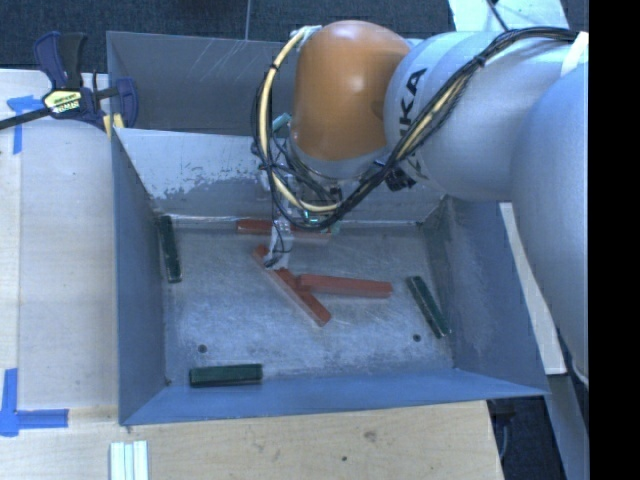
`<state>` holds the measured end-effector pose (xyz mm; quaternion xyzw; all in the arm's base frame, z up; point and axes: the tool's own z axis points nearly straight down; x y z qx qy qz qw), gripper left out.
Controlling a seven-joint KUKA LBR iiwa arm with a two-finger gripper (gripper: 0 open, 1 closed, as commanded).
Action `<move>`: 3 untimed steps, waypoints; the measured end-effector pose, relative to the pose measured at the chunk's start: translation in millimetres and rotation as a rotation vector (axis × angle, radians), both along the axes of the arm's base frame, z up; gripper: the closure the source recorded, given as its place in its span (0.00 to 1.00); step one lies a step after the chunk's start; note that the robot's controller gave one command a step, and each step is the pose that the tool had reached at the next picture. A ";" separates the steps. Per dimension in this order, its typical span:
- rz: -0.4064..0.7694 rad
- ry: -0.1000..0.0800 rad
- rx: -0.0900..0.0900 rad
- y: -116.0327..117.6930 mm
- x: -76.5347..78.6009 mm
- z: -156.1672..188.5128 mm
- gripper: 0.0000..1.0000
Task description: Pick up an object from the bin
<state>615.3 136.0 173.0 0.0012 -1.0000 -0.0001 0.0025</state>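
A: Red-brown sticks (345, 287), where are they?
B: Crossed in the middle of the bin (140, 268). The gripper (277, 255) hangs at their upper left end; whether it clasps anything, I can't tell.

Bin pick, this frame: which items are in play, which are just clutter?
In play: gripper; two crossed red-brown sticks in the middle, with the gripper over their upper end.

Lying about: short red-brown piece near the back; dark green stick on the left; dark green stick on the right; dark green block at the front.
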 end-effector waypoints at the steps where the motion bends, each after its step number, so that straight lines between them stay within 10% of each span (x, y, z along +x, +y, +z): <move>1: -0.210 -0.010 0.001 -22.7 -0.6 -104.3 0.00; 2: -0.210 -0.019 0.003 -22.9 2.7 -98.3 1.00; 3: -0.135 -0.017 0.004 23.0 -23.9 56.3 1.00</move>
